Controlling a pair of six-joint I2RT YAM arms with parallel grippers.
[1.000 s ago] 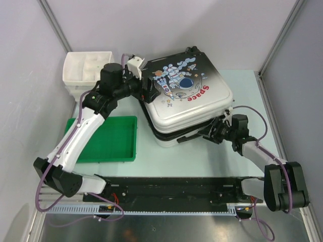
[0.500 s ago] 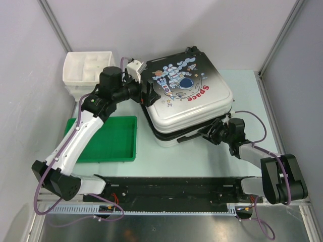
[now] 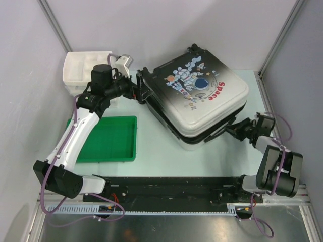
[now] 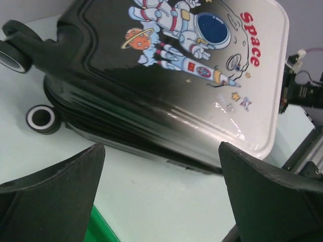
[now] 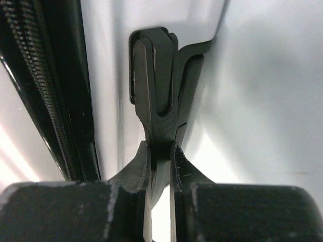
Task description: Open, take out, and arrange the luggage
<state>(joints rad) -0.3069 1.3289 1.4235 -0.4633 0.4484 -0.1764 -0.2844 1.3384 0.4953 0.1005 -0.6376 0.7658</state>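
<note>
Luggage (image 3: 202,101), carry handle (image 5: 156,75) pinched between right gripper (image 5: 160,148) fingers

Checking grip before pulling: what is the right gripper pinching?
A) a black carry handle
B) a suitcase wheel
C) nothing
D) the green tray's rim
A: the right wrist view shows the right gripper closed on the black carry handle lying against the luggage.
</note>
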